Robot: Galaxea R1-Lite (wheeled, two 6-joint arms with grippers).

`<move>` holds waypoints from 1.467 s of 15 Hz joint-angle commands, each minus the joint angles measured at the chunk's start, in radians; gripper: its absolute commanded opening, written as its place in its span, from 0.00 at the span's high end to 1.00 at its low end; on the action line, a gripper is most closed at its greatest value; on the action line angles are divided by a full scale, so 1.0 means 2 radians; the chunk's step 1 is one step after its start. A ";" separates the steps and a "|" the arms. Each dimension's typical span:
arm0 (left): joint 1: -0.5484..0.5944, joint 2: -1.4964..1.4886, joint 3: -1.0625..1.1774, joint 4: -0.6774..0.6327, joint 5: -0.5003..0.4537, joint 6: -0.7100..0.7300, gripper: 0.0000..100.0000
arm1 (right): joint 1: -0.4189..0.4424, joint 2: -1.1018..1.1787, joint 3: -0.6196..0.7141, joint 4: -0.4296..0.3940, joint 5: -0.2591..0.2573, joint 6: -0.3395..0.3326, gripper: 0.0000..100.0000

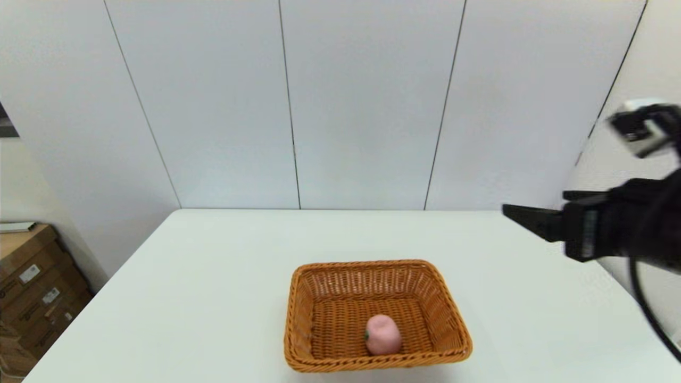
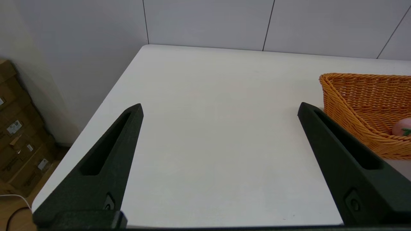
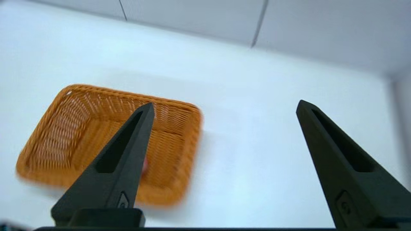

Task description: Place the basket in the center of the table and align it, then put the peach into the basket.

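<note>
The orange-brown wicker basket (image 1: 340, 276) stands on the white table (image 1: 213, 276), in the middle and toward the near edge. The pink peach (image 1: 382, 335) lies inside it, by the near wall. My right gripper (image 1: 533, 205) hangs open and empty, high off to the basket's right. In the right wrist view the right gripper (image 3: 224, 103) looks down at the basket (image 3: 64, 122); one finger hides most of the peach (image 3: 146, 165). My left gripper (image 2: 220, 106) is open and empty, drawn back at the table's near edge; the peach (image 2: 403, 126) shows in its wrist view.
Stacked cardboard boxes (image 1: 32, 287) sit on the floor beyond the table's left edge. A grey panelled wall (image 1: 367, 106) runs right behind the table's far edge. The right arm's black cable (image 1: 646, 308) hangs past the table's right side.
</note>
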 commanded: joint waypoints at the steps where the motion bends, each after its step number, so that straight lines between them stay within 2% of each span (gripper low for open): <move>1: 0.000 0.000 0.000 0.000 0.000 -0.001 0.00 | -0.144 -0.301 0.123 0.071 0.076 -0.133 0.00; 2: 0.000 0.000 0.000 0.000 0.000 -0.001 0.00 | -0.187 -0.344 0.144 0.072 0.078 -0.152 0.00; 3: 0.000 0.000 0.000 0.000 0.000 -0.001 0.00 | -0.235 -0.392 0.157 0.078 0.080 -0.157 0.00; 4: 0.000 0.000 0.000 0.000 0.000 -0.001 0.00 | -0.259 -0.419 0.160 0.083 0.085 -0.154 0.00; 5: 0.000 0.000 0.000 0.000 0.000 -0.001 0.00 | -0.265 -0.444 0.171 0.087 0.093 -0.152 0.00; 7: 0.000 0.000 0.000 0.000 0.000 -0.001 0.00 | -0.264 -0.499 0.227 0.085 0.122 -0.137 0.00; 8: 0.000 0.000 0.000 0.000 0.000 -0.001 0.00 | -0.260 -0.539 0.279 0.080 0.127 -0.129 0.00; 10: 0.000 0.000 0.000 0.000 0.000 -0.001 0.00 | -0.260 -0.590 0.331 0.075 0.130 -0.092 0.00; 12: 0.000 0.000 0.000 0.000 0.000 -0.001 0.00 | -0.260 -0.590 0.370 0.039 0.131 -0.069 0.00; 14: 0.000 0.000 0.000 0.000 0.000 -0.001 0.00 | -0.260 -0.590 0.427 -0.015 0.143 -0.073 0.00; 17: 0.000 0.000 0.000 0.000 0.000 -0.001 0.00 | -0.260 -0.590 0.427 -0.019 0.150 -0.072 0.00; 22: 0.000 0.000 0.000 0.000 0.000 -0.001 0.00 | -0.260 -0.590 0.427 -0.021 0.145 -0.049 0.00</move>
